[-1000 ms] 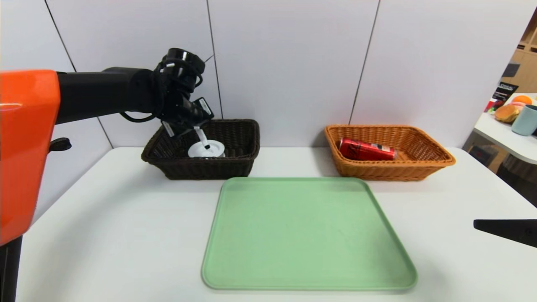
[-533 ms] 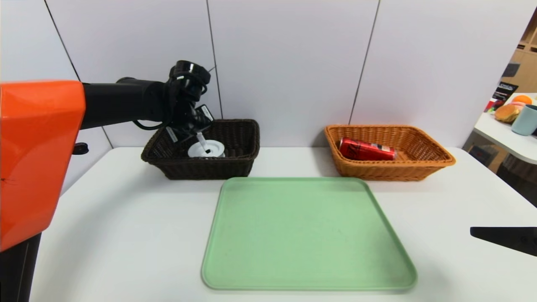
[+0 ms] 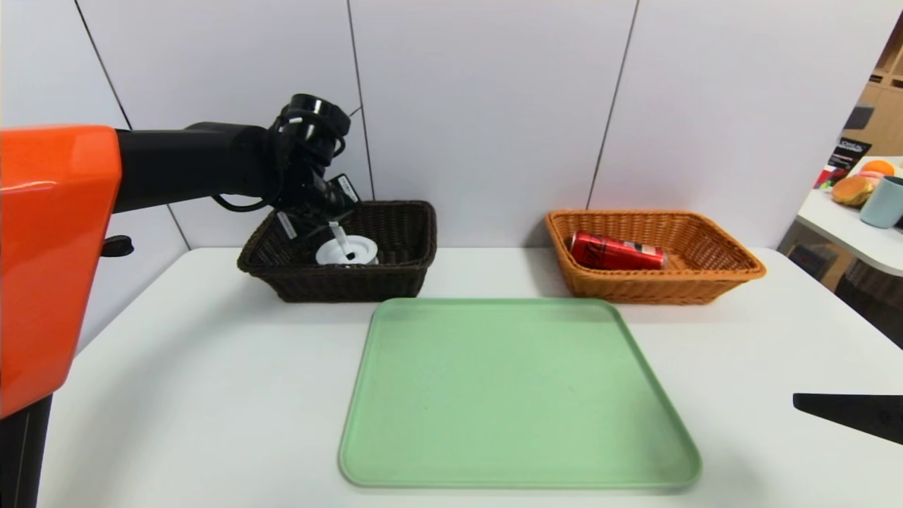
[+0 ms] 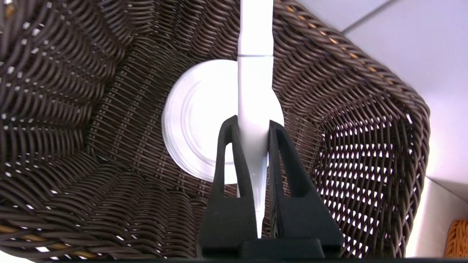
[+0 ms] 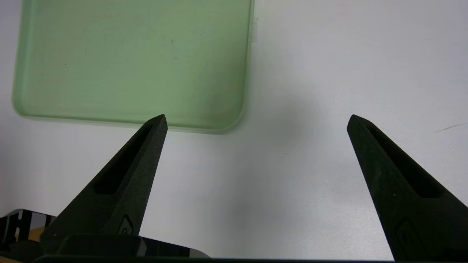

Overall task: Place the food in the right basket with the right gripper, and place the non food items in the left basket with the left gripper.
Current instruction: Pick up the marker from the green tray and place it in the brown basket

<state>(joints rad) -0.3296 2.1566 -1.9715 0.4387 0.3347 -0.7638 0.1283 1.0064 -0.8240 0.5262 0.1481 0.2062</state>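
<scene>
The left gripper [image 4: 253, 137] was down at the dark brown basket [image 3: 346, 282], which sat at the back edge of the white table [image 3: 176, 395], near its back left corner. Its two black fingers [image 4: 234, 164] were squeezed on a thin white marker [image 4: 256, 84], one on each side, so it had the marker tight in its grip. The marker was over a round white disc [image 4: 204, 120], and the disc lay inside the dark brown basket.

The orange-tan basket [image 3: 656, 286] sat at the back edge of the table too, near the back right corner. A red drink can [image 3: 617, 252] lay on its side in it, by the basket's left end, with its silver end to the right.

A green tray [image 3: 518, 395] lay flat on the middle of the table, in front of the two baskets and between them. Its back edge was near both of them.

The right gripper [image 5: 257, 117] was above the right part of the table, by the tray's front right corner. Its fingers [image 5: 380, 160] were spread wide, and it had nothing in them.
</scene>
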